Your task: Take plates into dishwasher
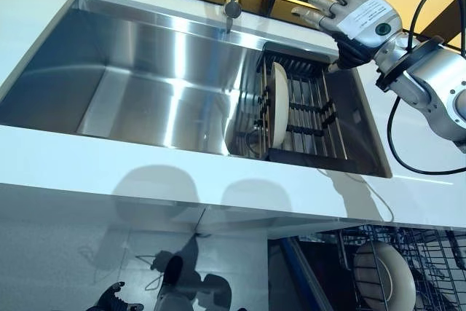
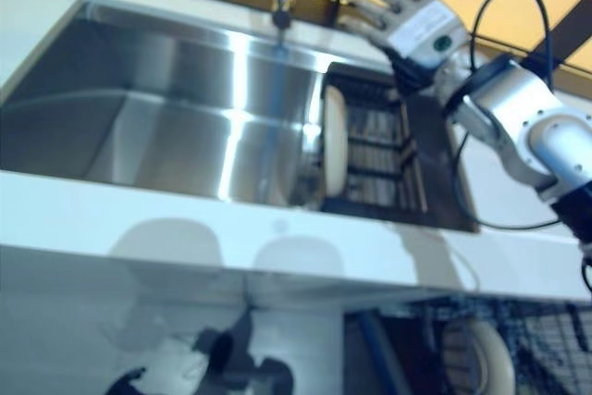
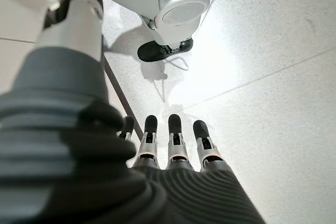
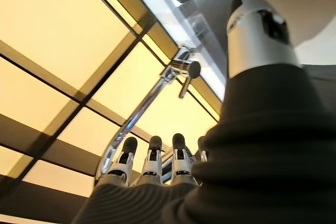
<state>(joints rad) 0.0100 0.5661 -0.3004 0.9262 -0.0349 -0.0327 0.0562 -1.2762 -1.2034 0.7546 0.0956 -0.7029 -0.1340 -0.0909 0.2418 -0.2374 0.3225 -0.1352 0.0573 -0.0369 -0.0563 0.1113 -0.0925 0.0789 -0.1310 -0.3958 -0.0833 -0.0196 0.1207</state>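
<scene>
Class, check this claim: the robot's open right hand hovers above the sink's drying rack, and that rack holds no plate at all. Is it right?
Not quite. The right hand is open above the drying rack, but the rack is not empty: one white plate stands on edge at its left end, as the left eye view shows.

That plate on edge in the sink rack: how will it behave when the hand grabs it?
The plate looks like glazed ceramic, so probably stiff, smooth and breakable. It stands on edge between the rack wires, so a sideways nudge may tip it. The right hand is open above the rack; a firm rim pinch seems wise.
</scene>
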